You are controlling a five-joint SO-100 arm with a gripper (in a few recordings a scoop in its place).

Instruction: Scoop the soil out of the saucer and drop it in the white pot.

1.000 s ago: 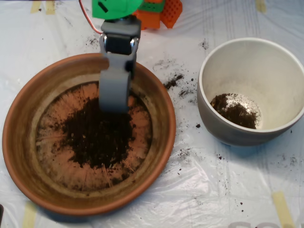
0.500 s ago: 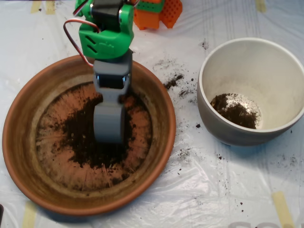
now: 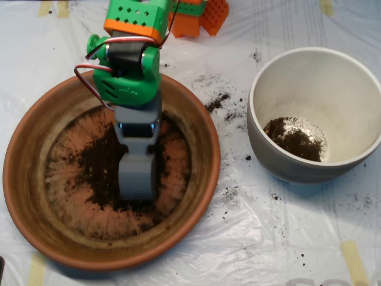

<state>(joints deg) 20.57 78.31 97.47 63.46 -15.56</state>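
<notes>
Reaching deeper than a second ago, the pincer now sits in the soil of the saucer; wide open; the white pot waits.

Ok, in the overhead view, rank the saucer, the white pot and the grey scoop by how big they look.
1. saucer, clearly widest.
2. white pot.
3. scoop, smallest, though it sits nearer the camera than the saucer floor, so it looks somewhat larger than it is.

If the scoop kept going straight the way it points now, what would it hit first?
The scoop points down into the saucer, so it would probably meet the soil first; depth is hard to judge from overhead.
</notes>
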